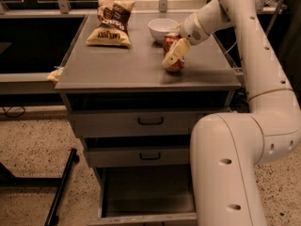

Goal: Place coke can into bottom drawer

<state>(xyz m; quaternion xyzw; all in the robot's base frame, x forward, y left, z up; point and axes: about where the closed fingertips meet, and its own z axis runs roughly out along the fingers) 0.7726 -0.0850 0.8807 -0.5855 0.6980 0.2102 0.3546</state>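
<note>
Coke can (169,44): upright on cabinet top (122,67), beside white bowl (160,28). Gripper (174,55): against can; hold cannot be told. Bottom drawer (146,192): open below. Risk: off-centre contact tips can; loose hold drops it during descent.
</note>
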